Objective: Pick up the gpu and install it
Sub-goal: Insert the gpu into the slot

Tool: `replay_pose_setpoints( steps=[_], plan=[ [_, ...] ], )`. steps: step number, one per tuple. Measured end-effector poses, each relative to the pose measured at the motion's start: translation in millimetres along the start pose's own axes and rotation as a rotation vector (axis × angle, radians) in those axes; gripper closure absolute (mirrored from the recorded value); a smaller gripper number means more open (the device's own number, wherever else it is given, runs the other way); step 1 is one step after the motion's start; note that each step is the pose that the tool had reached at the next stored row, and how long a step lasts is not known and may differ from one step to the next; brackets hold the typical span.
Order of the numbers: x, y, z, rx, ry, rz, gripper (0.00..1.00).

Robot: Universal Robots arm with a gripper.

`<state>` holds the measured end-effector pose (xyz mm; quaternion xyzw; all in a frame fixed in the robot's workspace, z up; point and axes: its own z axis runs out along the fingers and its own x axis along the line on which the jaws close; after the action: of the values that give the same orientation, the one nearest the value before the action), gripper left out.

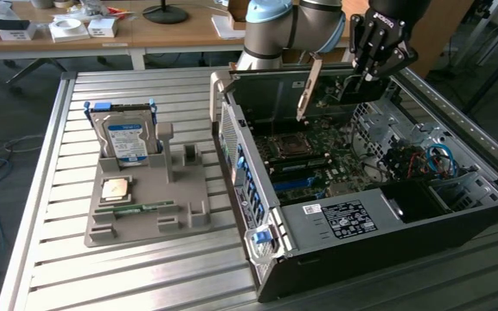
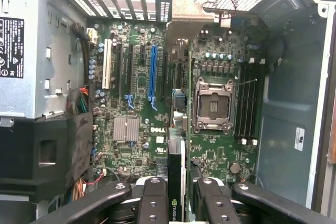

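My gripper (image 1: 368, 76) hangs over the far end of the open computer case (image 1: 344, 223), shut on the gpu (image 1: 358, 91). The dark card is held on edge, with its silver bracket (image 1: 308, 85) pointing down toward the motherboard (image 1: 305, 159). In the wrist view the gpu (image 2: 176, 174) shows edge-on between my black fingers (image 2: 153, 203), clear above the board. Its bracket (image 2: 184, 17) reaches toward the case's rear slots. The long blue slot (image 2: 153, 74) lies just to one side of the card's edge, and the empty processor socket (image 2: 212, 103) lies on the other side.
On the exterior view's left a grey holder (image 1: 145, 194) carries an upright silver hard drive (image 1: 128, 136), a processor chip (image 1: 115, 189) and a slim memory stick (image 1: 137, 208). Drive bays and cables (image 1: 422, 162) fill the case's right side. Desks with clutter (image 1: 67, 29) stand behind the slatted metal table (image 1: 50, 259).
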<state>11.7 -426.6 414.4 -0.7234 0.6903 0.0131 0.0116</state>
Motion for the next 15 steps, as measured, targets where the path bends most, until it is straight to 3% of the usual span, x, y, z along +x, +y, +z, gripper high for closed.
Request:
replay_pose_setpoints(
  steps=[15],
  plan=[
    [-1.0, 20.5, 0.2, 0.0037, 0.0004, 0.0, 0.74]
  ],
)
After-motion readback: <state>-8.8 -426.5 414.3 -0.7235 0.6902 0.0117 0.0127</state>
